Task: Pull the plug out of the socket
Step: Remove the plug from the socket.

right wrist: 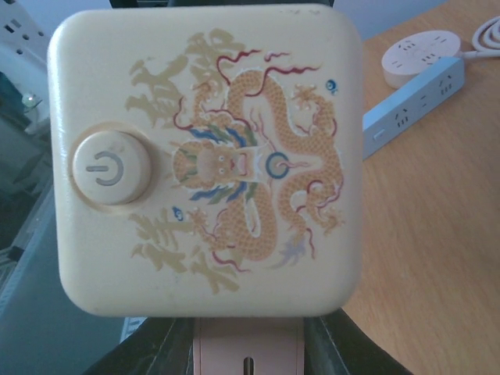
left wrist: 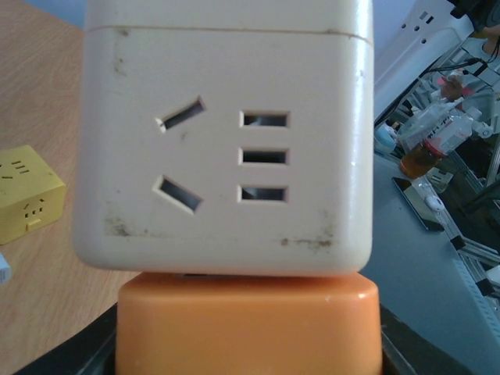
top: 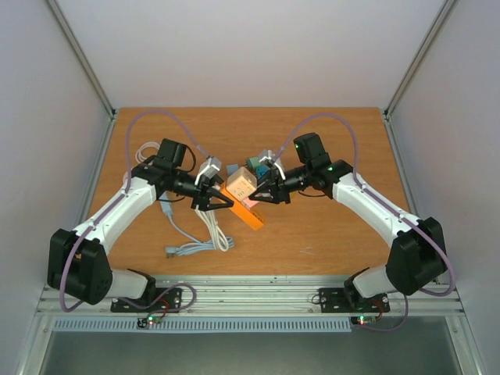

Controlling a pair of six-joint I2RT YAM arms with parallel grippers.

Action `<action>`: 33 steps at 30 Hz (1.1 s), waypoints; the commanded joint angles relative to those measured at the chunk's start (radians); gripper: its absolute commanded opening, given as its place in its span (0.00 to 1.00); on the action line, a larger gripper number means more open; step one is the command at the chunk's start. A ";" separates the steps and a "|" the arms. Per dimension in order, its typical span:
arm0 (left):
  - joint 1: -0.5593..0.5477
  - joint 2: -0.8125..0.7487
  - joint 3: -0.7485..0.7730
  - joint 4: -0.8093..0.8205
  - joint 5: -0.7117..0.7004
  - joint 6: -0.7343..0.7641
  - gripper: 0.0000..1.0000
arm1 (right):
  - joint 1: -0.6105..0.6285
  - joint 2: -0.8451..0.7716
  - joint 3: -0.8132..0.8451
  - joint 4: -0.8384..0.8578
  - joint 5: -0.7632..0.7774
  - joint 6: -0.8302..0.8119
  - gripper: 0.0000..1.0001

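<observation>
Top external: plug (top: 239, 184) on orange socket (top: 250, 212) flanked by left gripper (top: 223, 201) and right gripper (top: 262, 191); grasps not discernible. Socket may be dragged if unheld.

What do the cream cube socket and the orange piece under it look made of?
Cream cube socket: likely hard moulded plastic, matte, scuffed and grimy near the slots. Orange piece: probably plastic too, smooth with a slight sheen and rounded edges.
</observation>
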 commanded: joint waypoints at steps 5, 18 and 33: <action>0.033 -0.041 -0.009 0.177 0.109 -0.077 0.00 | 0.004 -0.056 -0.049 0.049 0.067 0.030 0.01; -0.024 -0.021 0.006 0.079 -0.004 0.012 0.00 | 0.032 -0.015 0.019 -0.015 0.082 0.054 0.01; 0.041 -0.036 -0.013 0.195 0.086 -0.084 0.00 | -0.028 -0.016 -0.022 0.052 0.022 0.093 0.01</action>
